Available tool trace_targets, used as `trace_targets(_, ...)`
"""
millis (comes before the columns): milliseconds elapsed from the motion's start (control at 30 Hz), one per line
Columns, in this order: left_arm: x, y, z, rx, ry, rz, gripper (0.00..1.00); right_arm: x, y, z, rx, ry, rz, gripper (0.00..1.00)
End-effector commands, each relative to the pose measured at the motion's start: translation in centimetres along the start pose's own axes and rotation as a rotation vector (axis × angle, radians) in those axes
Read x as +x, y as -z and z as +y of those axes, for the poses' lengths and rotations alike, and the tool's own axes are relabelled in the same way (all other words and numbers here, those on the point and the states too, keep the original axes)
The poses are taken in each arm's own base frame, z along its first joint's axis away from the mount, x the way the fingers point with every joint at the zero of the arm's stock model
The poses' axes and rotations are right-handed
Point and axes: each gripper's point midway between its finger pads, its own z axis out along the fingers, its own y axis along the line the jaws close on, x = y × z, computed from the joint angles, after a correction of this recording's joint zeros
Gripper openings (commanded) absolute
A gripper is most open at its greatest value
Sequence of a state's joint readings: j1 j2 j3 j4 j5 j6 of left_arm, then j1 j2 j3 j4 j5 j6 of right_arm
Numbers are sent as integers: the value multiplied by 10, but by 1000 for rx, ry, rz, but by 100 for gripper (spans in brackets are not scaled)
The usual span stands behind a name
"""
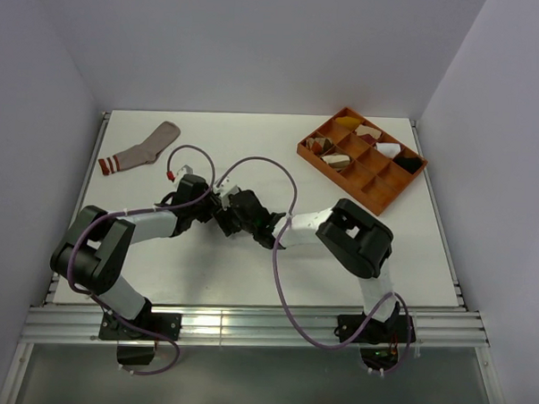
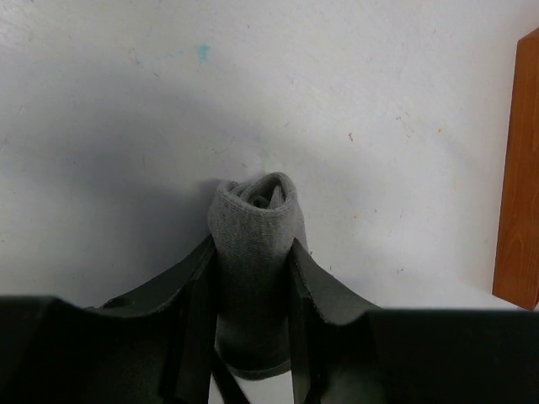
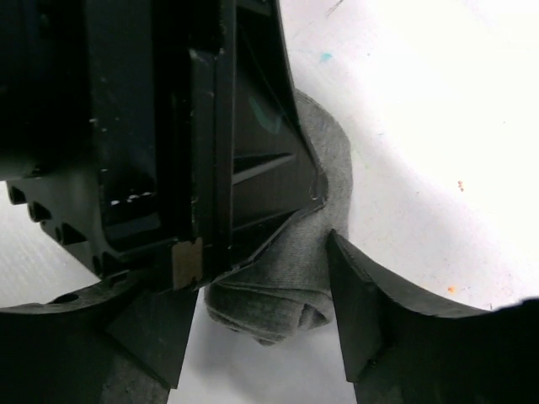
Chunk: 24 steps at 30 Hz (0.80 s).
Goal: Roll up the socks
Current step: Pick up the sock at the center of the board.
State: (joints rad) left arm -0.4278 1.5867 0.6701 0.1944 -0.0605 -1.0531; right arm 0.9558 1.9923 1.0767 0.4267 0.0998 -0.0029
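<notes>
On the white surface (image 1: 272, 139), the pinkish-tan sock (image 1: 145, 149) lies flat and unrolled at the far left, well apart from both arms. Near the middle, the left gripper (image 2: 253, 261) pinches the grey sock (image 2: 253, 215), wound into a tight roll, and the right gripper (image 3: 265, 269) stands spread around that roll. By my judgement, one sock is nearly done and one is left.

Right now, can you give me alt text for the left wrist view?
The left gripper clamps a rolled grey sock, whose curled end sticks out beyond it over the white table. The edge of an orange tray shows at the far right.
</notes>
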Motion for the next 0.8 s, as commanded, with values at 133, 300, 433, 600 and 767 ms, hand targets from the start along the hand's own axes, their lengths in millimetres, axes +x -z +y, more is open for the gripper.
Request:
trace_targets(133, 14, 2, -4, 13, -2, 63, 24, 18, -12, -2, 39, 7, 24, 52)
trace_targets(300, 16, 6, -9, 36, 5, 79, 25, 28, -10, 2, 26, -21, 59, 51)
trace_targets(433, 15, 7, -14, 48, 6, 85, 25, 33, -3, 4, 26, -43, 78, 54)
trace_targets(600, 17, 9, -16, 56, 16, 98, 25, 43, 4, 9, 26, -42, 104, 56)
trace_targets(767, 23, 11, -15, 55, 35, 125, 25, 49, 6, 15, 22, -32, 118, 58)
